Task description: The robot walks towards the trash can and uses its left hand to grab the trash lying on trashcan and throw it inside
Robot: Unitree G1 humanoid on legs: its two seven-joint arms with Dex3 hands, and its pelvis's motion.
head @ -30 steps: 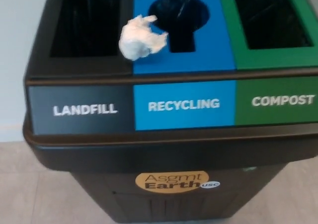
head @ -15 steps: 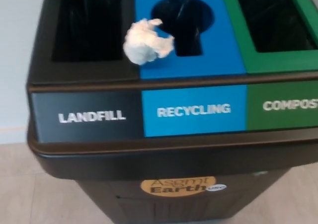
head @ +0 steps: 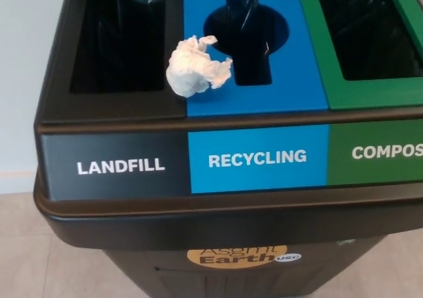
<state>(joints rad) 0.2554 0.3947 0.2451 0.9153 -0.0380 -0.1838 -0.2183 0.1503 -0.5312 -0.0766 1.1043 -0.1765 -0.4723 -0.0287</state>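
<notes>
low in the frame the trash can [head: 132,215] shows its landfill, recycling and compost labels. above them, left of centre, the crumpled paper [head: 193,68] straddles the black-blue seam. neither hand shows.

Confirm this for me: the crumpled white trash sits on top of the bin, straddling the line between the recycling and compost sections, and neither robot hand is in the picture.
Not quite. The head view shows the crumpled white trash straddling the line between the landfill section and the recycling section, not recycling and compost. The rest holds: it sits on top of the bin, and neither robot hand is in the picture.
</notes>
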